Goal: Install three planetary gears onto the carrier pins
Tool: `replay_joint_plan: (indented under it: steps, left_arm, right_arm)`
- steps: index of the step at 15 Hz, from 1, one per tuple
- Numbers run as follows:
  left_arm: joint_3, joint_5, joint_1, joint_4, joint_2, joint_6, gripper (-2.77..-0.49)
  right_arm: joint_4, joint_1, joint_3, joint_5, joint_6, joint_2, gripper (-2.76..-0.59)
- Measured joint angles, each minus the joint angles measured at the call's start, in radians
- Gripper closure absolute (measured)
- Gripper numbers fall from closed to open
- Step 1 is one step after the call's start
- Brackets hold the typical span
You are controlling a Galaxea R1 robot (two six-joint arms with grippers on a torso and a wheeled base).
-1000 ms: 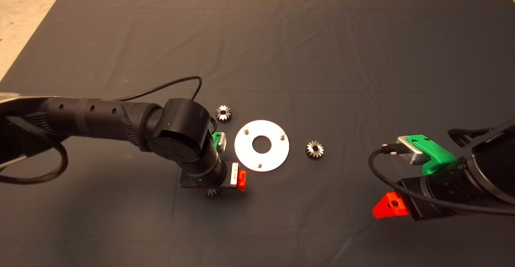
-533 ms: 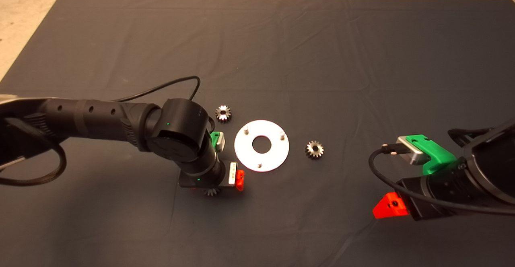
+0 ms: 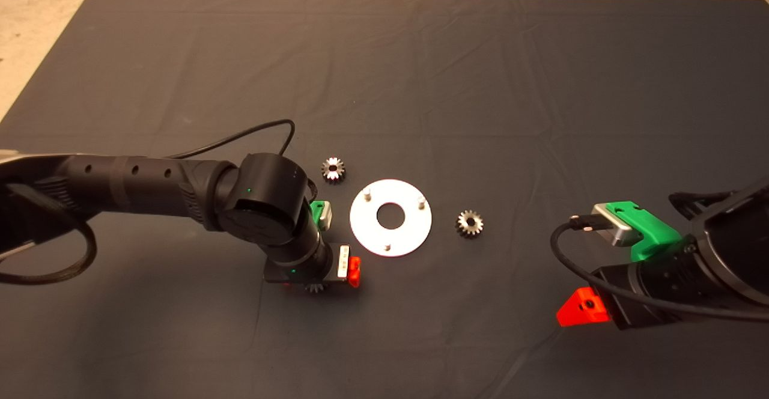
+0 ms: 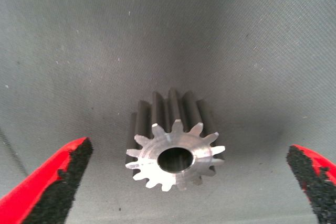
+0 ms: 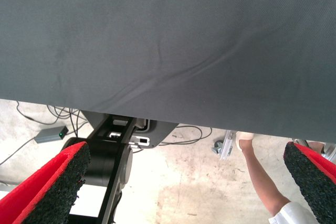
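Straddling 1 gear [image 4: 175,150], left gripper [image 4: 184,182] spread wide; prob. not touching.

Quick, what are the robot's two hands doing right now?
Left gripper: open, fingers on either side of a gear lying on the mat, not gripping it.
Right gripper: open, empty, parked at the mat's lower right.

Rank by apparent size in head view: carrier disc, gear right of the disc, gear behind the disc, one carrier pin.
1. carrier disc
2. gear right of the disc and gear behind the disc: look about alike, no ranking
3. carrier pin, smallest
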Motion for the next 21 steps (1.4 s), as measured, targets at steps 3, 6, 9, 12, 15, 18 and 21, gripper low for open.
replay_joint_plan:
  steps: [3, 6, 9, 12, 15, 18, 21]
  left_arm:
    - [0.0, 0.0, 0.0, 0.01, 0.0, 0.0, -2.56]
    - [0.0, 0.0, 0.0, 0.014, 0.0, 0.004, -2.52]
    - [-0.001, 0.0, 0.0, 0.018, 0.0, 0.011, -2.48]
    - [-0.011, 0.0, 0.0, 0.019, 0.0, 0.015, -2.38]
    - [-0.013, 0.0, 0.0, 0.019, 0.0, 0.019, -2.24]
    - [-0.014, 0.0, 0.0, 0.019, 0.0, 0.023, -2.08]
    - [-0.014, 0.0, 0.0, 0.019, 0.0, 0.023, -2.08]
  right_arm:
    - [0.0, 0.0, 0.0, 0.0, 0.0, 0.0, -2.76]
    - [0.0, 0.0, 0.0, 0.0, 0.0, 0.0, -2.76]
    - [0.0, 0.0, 0.0, 0.0, 0.0, 0.0, -2.76]
    - [0.0, 0.0, 0.0, 0.0, 0.0, 0.0, -2.76]
    - [0.0, 0.0, 0.0, 0.0, 0.0, 0.0, -2.76]
    - [0.0, 0.0, 0.0, 0.0, 0.0, 0.0, -2.76]
    - [0.0, 0.0, 0.0, 0.0, 0.0, 0.0, -2.76]
